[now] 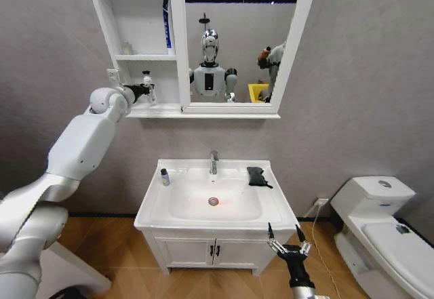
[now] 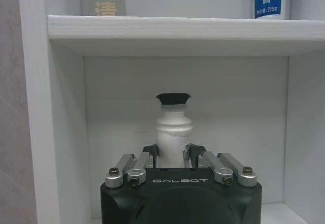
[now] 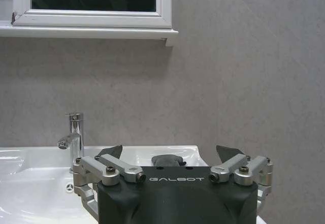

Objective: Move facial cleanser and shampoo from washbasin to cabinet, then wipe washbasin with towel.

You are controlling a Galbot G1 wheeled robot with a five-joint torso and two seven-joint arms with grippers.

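Right gripper [image 1: 289, 243] hangs low just before the washbasin [image 1: 152, 211]'s front right corner, jaws spread and empty. On the rim, a small dark bottle [image 1: 165, 176] stands at the back left corner and the towel [image 1: 256, 175] lies at the back right. Raised and outstretched, the left gripper [image 1: 144, 92] reaches into the cabinet [image 1: 178, 45]'s lowest compartment.

Its wrist view shows jaws closed on a white bottle [image 2: 173, 132], upright for setting down.

From the right wrist, the open jaws face the towel [image 3: 166, 160], probably waiting.

Grey textured wall [image 1: 352, 75], warm wooden plank floor [image 1: 122, 245], a white ceramic toilet [image 1: 380, 228] and a low white two-door vanity [image 1: 210, 250].
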